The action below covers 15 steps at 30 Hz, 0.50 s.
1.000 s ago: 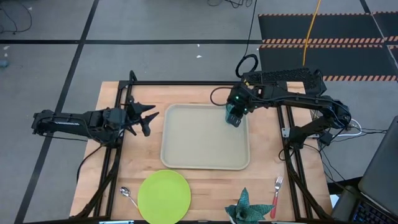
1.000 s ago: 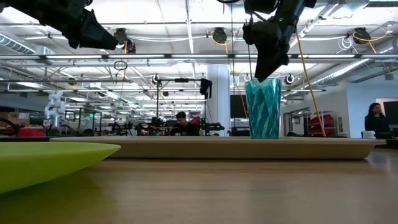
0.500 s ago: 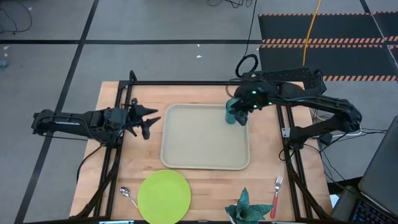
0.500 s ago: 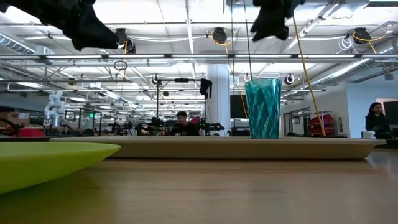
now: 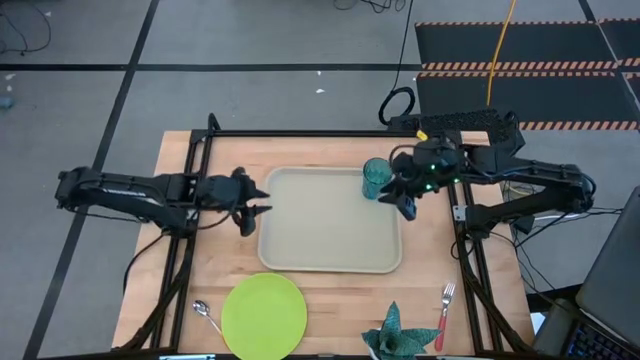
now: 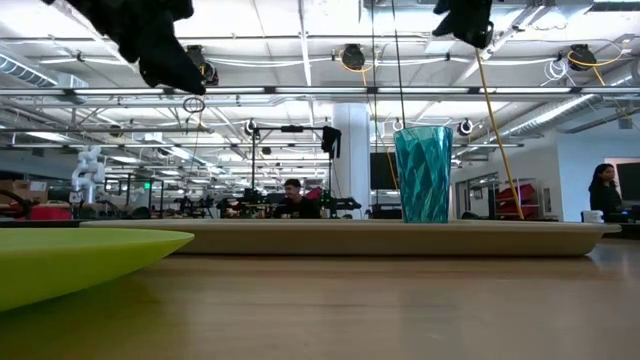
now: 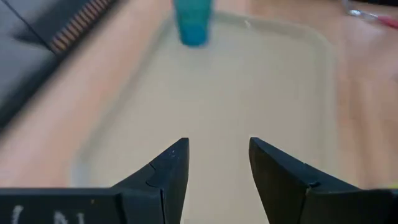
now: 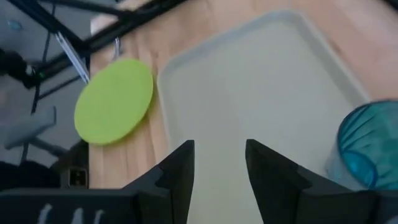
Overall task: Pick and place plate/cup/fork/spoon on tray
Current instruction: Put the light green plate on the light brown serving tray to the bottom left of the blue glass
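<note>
The teal cup (image 5: 376,178) stands upright on its base in the far right corner of the beige tray (image 5: 320,235). It also shows in the low view (image 6: 423,175) and the right wrist view (image 8: 367,143). My right gripper (image 5: 398,196) is open and empty, raised just right of the cup. My left gripper (image 5: 262,200) is open and empty, raised over the tray's left rim. The lime-green plate (image 5: 264,314) lies on the table near its front edge, with the spoon (image 5: 205,314) to its left. The fork (image 5: 443,315) lies at the front right.
A spiky teal leafy object (image 5: 392,338) sits at the front edge between plate and fork. Black frame rails (image 5: 300,134) run along the table's far side and both flanks. Most of the tray's floor (image 7: 249,81) is bare.
My right gripper has risen off the cup's rim and gone toward the table's right edge and a little nearer. The cup stays upright on the tray. My left gripper has gone toward the table's right, up to the tray's left rim.
</note>
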Each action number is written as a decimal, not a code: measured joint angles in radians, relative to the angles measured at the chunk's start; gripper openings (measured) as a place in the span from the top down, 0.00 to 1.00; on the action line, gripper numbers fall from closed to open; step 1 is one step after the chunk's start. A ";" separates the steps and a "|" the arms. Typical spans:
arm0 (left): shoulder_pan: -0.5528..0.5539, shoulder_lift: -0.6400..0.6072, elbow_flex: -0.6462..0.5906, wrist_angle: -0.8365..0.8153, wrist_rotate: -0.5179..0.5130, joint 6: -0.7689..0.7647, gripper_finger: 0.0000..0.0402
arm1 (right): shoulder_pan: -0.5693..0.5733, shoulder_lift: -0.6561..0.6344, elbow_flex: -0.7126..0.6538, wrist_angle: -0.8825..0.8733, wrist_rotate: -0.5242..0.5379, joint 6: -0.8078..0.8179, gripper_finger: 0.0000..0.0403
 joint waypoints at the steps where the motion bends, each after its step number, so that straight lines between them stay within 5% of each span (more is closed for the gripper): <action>1: 0.000 0.015 0.030 -0.048 0.033 -0.032 0.58 | 0.006 0.000 -0.015 0.001 0.000 -0.003 0.66; 8: 0.000 0.096 0.227 -0.458 0.275 -0.205 0.58 | 0.017 0.000 -0.137 0.039 0.005 -0.082 0.66; 15: 0.000 0.106 0.214 -0.521 0.572 -0.313 0.58 | 0.016 0.000 -0.227 0.133 0.005 -0.162 0.66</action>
